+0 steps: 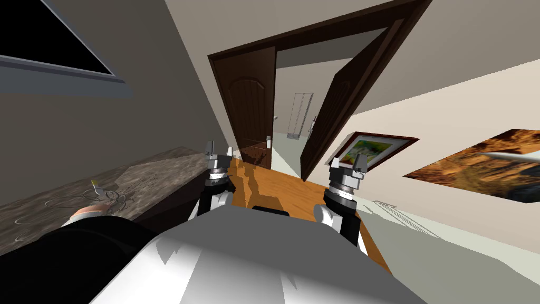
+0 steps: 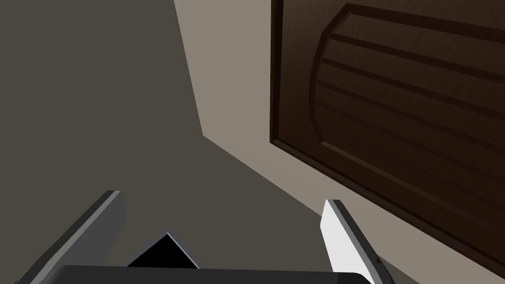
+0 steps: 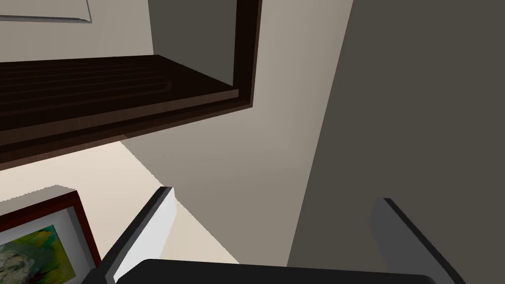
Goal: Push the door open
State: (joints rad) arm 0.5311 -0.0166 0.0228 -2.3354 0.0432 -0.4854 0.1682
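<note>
Head view, dark door leaf [image 1: 329, 121] ajar; left wrist, shut leaf's panel [image 2: 394, 108]

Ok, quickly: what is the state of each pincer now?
Left pincer: open, holding nothing.
Right pincer: open, holding nothing.

Dark brown door [image 1: 252, 113] at twelve o'clock: wood grain, satin sheen. Orange floor [image 1: 274, 184] before it: polished wood, with dark shadows on it. The counter [image 1: 153, 177] at ten o'clock: mottled stone look, smooth
</note>
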